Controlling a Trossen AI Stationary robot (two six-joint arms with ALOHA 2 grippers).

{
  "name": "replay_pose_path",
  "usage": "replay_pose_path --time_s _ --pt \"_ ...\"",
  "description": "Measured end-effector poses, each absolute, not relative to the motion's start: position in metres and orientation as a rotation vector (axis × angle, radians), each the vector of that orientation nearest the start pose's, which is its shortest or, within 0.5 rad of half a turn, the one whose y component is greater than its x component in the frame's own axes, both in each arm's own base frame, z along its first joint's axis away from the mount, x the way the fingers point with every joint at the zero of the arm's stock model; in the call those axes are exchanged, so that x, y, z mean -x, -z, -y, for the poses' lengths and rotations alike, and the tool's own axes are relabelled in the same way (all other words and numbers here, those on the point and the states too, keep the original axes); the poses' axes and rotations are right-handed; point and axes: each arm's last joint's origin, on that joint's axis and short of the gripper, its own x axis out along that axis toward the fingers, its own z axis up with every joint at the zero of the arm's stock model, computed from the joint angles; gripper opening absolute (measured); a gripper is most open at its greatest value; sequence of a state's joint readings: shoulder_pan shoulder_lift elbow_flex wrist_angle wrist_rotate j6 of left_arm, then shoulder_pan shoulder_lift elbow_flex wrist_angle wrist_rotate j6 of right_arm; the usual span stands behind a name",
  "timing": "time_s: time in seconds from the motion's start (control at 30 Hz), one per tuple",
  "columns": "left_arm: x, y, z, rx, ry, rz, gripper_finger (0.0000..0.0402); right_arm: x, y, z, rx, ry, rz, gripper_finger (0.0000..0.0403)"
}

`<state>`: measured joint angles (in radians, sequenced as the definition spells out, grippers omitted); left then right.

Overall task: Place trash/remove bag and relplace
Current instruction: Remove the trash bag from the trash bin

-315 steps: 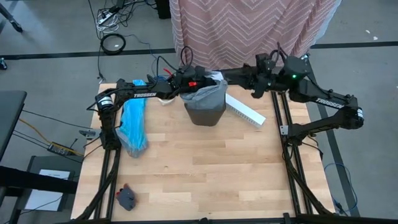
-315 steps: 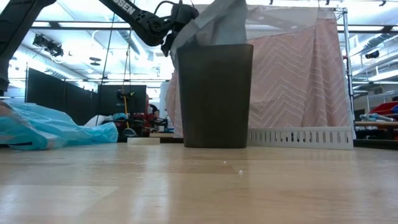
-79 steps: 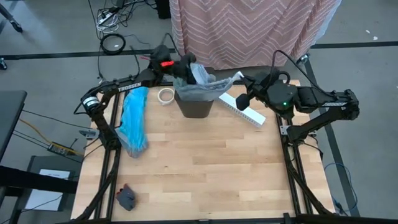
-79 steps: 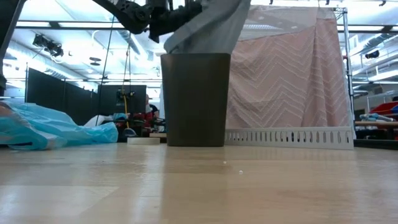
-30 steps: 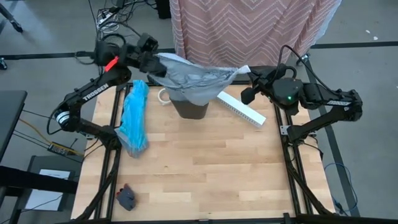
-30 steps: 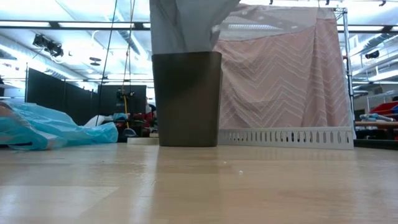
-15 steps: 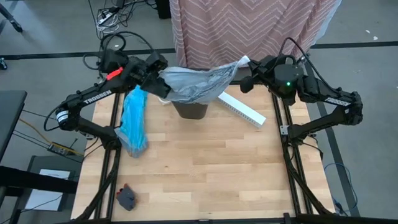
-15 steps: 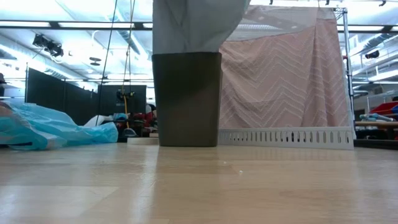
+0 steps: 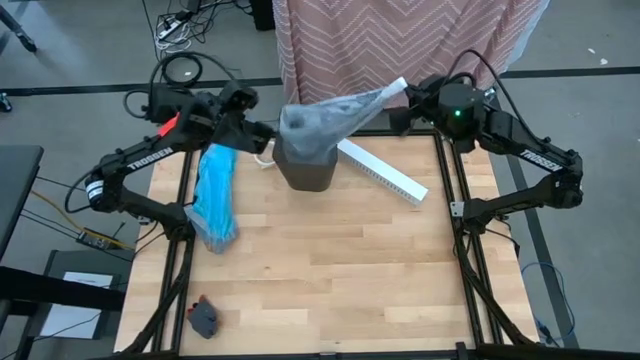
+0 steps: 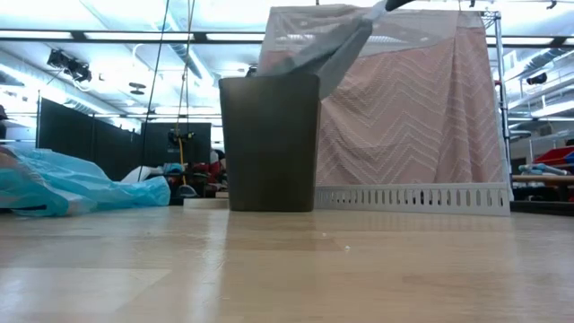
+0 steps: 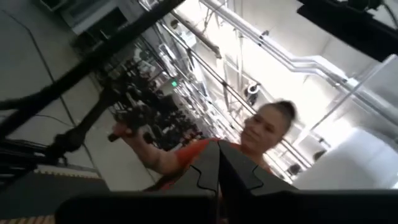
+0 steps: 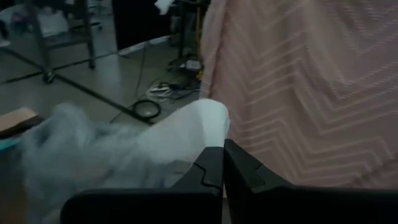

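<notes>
Light wood-plank table holds a dark grey tapered plastic bin near its far edge, w/ a long white slotted box just beside the bin on the right arm's side and a translucent turquoise-blue plastic bag lying crumpled on the left arm's side, well apart from the bin. Thin crinkly light grey plastic bag is the thing that has changed: half a sec ago it hung stretched between both arms above the bin; now it trails from the right side only, one end sagging onto the bin rim, the other pulled up and away toward the right gripper. In the low view the grey bag slants up from the bin and out of frame.

Right gripper is clamped tight on the bag's corner, white plastic bunched at its fingers. Left gripper has let go and is raised high above the table, away from the bin, nothing in it; its fingers look pressed together in the wrist view, though it may be just starting to part, so can't tell for sure.

Judgement: liner is mostly out but not clear of the bin; right arm alone must carry it off. Blue replacement untouched. No loose litter visible on the table
</notes>
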<state>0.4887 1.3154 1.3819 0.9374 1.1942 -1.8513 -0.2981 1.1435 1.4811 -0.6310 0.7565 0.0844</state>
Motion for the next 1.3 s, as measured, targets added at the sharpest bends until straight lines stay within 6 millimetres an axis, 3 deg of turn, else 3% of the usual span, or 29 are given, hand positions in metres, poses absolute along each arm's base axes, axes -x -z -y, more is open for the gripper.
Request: replay_pose_path --time_s 0.13,0.27,0.43,0.53,0.63,0.8,1.0,1.13,1.3 --pt "-0.214 -0.502 -0.101 0.851 0.882 -0.026 0.0006 -0.193 -0.452 0.075 -0.014 1.011 -0.287 0.0" --pt "-0.214 -0.492 -0.127 0.798 0.714 0.034 0.0004 -0.195 -0.448 0.068 -0.041 0.961 -0.317 0.0" --pt "-0.219 -0.431 -0.178 0.975 0.267 -0.037 0.0003 -0.199 -0.447 0.052 0.021 0.869 -0.352 0.0" --pt "-0.209 -0.387 -0.2 1.085 -0.062 -0.1 0.0005 -0.206 -0.46 0.04 0.065 0.793 -0.233 0.0" --pt "-0.197 -0.357 -0.215 1.133 -0.242 -0.091 0.0011 -0.21 -0.481 0.031 0.124 0.749 -0.053 0.0" --pt "-0.187 -0.346 -0.23 1.181 -0.285 0.149 0.0015 -0.206 -0.507 0.02 0.161 0.705 0.175 0.0" --pt "-0.189 -0.346 -0.226 1.31 -0.069 0.479 0.0016 -0.203 -0.501 0.018 0.144 0.779 0.103 0.0" --pt "-0.195 -0.344 -0.225 1.276 0.054 0.539 0.0016 -0.206 -0.496 0.013 0.124 0.676 0.078 0.0" --pt "-0.203 -0.33 -0.234 1.31 -0.023 0.535 0.0016 -0.21 -0.495 -0.001 0.102 0.601 0.083 0.0"
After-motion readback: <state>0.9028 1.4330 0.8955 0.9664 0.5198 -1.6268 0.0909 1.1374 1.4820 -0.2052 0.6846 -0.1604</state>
